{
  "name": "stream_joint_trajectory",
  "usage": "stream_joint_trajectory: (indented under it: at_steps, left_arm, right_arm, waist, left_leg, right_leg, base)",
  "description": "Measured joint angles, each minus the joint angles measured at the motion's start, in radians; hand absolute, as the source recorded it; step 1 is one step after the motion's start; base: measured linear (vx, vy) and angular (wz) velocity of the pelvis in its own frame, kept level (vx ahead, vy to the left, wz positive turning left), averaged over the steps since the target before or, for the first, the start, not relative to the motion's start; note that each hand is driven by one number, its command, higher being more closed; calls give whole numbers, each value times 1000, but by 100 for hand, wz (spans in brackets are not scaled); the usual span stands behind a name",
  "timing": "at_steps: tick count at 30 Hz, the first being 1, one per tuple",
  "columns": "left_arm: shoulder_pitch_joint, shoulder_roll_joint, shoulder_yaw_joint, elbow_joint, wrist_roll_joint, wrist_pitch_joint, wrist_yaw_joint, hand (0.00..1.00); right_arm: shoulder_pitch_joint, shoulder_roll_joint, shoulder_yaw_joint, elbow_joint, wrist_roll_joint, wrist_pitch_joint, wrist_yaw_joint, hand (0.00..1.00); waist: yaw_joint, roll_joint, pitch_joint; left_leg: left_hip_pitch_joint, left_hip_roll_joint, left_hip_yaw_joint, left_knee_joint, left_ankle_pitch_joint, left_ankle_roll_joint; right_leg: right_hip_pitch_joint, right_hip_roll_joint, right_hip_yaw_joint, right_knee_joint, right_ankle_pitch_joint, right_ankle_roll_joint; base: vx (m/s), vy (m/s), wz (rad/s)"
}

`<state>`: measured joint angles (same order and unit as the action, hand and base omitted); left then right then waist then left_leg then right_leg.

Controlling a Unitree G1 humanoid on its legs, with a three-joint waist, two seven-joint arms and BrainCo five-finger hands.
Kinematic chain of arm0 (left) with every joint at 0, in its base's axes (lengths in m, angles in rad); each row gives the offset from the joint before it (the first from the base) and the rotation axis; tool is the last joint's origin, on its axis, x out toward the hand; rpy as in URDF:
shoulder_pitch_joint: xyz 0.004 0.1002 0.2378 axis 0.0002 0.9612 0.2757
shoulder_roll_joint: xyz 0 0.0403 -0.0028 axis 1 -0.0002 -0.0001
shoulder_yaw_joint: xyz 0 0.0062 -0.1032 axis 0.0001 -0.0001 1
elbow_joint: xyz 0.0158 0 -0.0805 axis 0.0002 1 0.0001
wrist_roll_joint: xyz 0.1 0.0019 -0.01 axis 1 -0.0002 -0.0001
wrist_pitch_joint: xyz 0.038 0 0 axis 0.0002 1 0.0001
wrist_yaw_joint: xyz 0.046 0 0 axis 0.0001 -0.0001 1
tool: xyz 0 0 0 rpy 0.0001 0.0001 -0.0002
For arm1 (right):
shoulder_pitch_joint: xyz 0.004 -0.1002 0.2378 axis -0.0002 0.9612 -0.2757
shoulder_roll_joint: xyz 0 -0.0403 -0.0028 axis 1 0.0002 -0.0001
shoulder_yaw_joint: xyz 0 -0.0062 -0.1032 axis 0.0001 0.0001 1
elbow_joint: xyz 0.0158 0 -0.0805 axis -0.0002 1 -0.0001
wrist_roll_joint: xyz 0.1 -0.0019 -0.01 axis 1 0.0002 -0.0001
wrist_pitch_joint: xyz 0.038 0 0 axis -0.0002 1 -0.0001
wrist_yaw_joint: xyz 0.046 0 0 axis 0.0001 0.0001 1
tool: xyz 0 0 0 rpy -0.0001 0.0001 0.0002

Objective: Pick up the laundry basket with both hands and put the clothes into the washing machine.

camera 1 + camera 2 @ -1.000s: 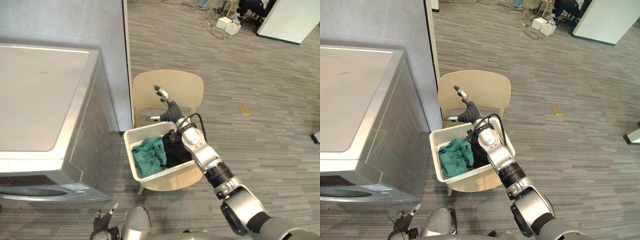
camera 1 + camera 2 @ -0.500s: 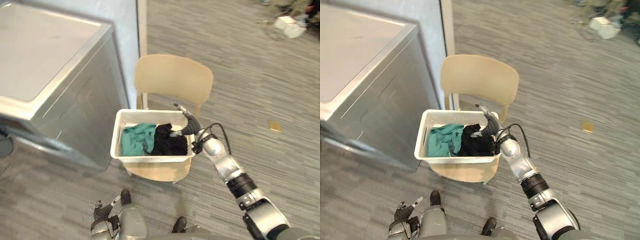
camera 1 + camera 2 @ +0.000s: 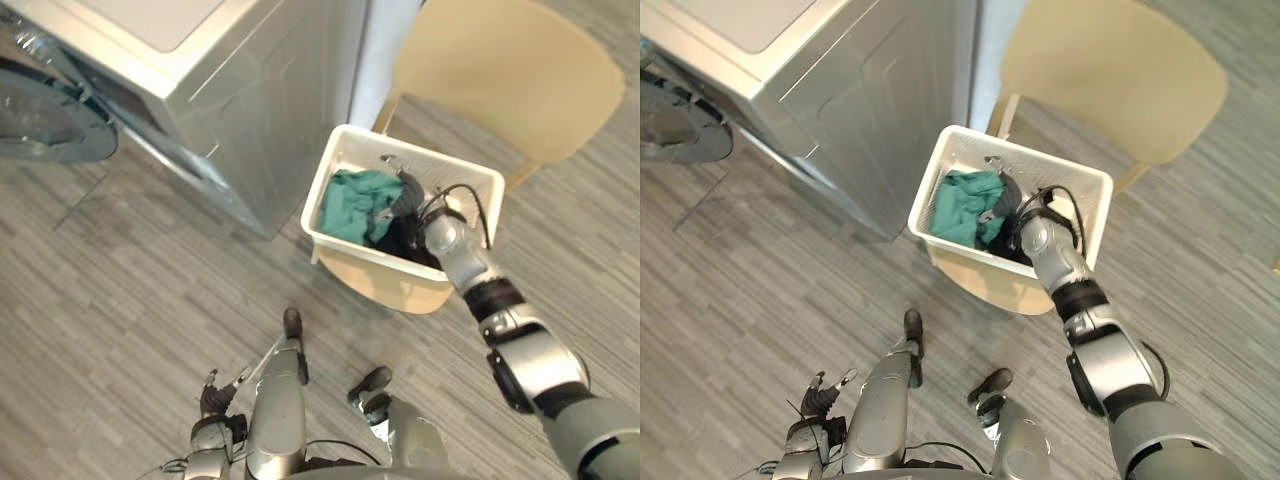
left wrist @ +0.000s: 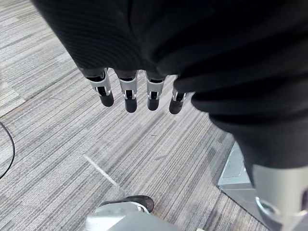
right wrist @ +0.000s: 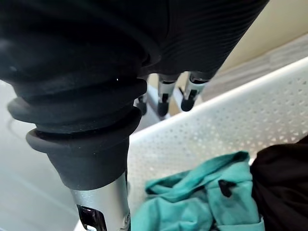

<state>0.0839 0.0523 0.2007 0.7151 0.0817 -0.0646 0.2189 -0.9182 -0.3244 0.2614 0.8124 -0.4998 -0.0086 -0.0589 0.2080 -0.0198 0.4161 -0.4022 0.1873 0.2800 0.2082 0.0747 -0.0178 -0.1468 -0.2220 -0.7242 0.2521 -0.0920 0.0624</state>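
White perforated plastic forms the laundry basket (image 3: 455,168), which sits on the seat of a beige chair (image 3: 510,80) just beside the silver washing machine (image 3: 250,90), whose round door (image 3: 45,120) shows at its front. A teal garment (image 3: 352,203) and a black garment (image 3: 400,240) lie side by side inside the basket. The right hand (image 3: 405,188) hovers over the clothes, its fingers (image 5: 191,92) loosely straight and holding nothing. The left hand (image 3: 212,400) hangs low over the grey floor (image 3: 120,280), fingers extended and empty.
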Motion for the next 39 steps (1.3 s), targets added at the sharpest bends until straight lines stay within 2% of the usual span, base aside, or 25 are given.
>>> stream_joint_trajectory:
  at_steps: [3, 8, 13, 15, 17, 19, 23, 27, 30, 32, 34, 39]
  left_arm:
    - [-53, -3, -3, -3, -3, -13, 4, 0]
    - [-109, -7, -3, -21, -30, -22, 22, 0]
    - [-114, -19, -2, -21, -86, -23, 23, 0]
    - [-121, -21, -3, -20, -133, -31, 22, 0]
    - [-129, -22, -3, -20, -155, -31, 22, 0]
    - [-145, -29, -3, -18, -187, -31, 21, 0]
    - [-155, -44, -16, -19, -211, -33, 19, 0]
    - [-178, -54, -43, -21, -230, -37, 19, 0]
    - [-222, -77, -44, -29, -250, -54, 21, 0]
    - [-225, -86, -48, -52, -268, -61, 22, 0]
    - [-233, -92, -70, -60, -281, -66, 22, 0]
    - [-234, -109, -87, -80, -285, -66, 22, 0]
  right_arm:
    - [-86, -20, -15, 115, -21, 31, -29, 0]
    - [-151, -44, -15, 225, -54, 56, -29, 0]
    - [-154, -54, -5, 314, -87, 65, -21, 0]
    - [-169, -75, 24, 358, -141, 79, 1, 0]
    - [-180, -81, 32, 378, -142, 83, 7, 0]
    - [-193, -88, 35, 394, -162, 90, 19, 0]
    - [-233, -96, 72, 423, -167, 95, 19, 0]
    - [-283, -122, 71, 441, -164, 97, 9, 0]
    - [-323, -157, 69, 460, -159, 99, -30, 0]
    - [-342, -159, 65, 463, -164, 107, -50, 0]
    - [-343, -164, 48, 462, -216, 128, -78, 0]
    - [-340, -161, 36, 459, -296, 166, -101, 0]
  waist:
    - [25, 16, 13]
    - [29, 22, 41]
    - [33, 27, 46]
    - [33, 30, 53]
    - [37, 32, 58]
    - [54, 33, 59]
    - [57, 43, 65]
    - [62, 56, 71]
    - [85, 76, 81]
    - [85, 84, 85]
    - [96, 96, 91]
    - [110, 100, 92]
  left_leg:
    - [-43, -16, -5, -22, 20, 17]
    - [-89, -34, -31, -84, 69, 25]
    - [-104, -42, -52, -106, 86, 28]
    - [-118, -38, -69, -111, 93, 21]
    - [-118, -37, -73, -125, 103, 21]
    - [-128, -29, -80, -145, 116, 10]
    - [-133, -28, -96, -194, 149, 6]
    - [-139, -29, -113, -238, 177, -4]
    - [-139, -30, -118, -279, 202, -14]
    - [-141, -30, -124, -298, 213, -15]
    - [-142, -30, -129, -299, 214, -16]
    - [-148, -32, -140, -299, 214, -16]
  right_leg:
    - [-43, -6, -5, -14, 22, 4]
    - [-74, 12, -41, -70, 59, 4]
    - [-85, 20, -53, -85, 62, 6]
    - [-85, 36, -66, -101, 63, 5]
    - [-87, 44, -69, -110, 64, 3]
    - [-101, 59, -71, -124, 68, -3]
    - [-112, 79, -85, -149, 74, -12]
    - [-132, 87, -93, -153, 74, -12]
    - [-150, 91, -94, -152, 74, -13]
    - [-158, 94, -97, -153, 75, -13]
    - [-158, 95, -99, -153, 74, -13]
    - [-160, 98, -101, -153, 72, -14]
  base:
    - [-50, 89, 8]
    - [4, 6, 15]
    - [44, -38, 8]
    - [42, -67, 13]
    - [26, -53, 5]
    - [24, -67, 0]
    - [16, -43, 5]
    - [0, -1, 3]
    - [0, 0, 0]
    - [-8, 27, 4]
    - [7, 35, 3]
    - [24, 35, 2]
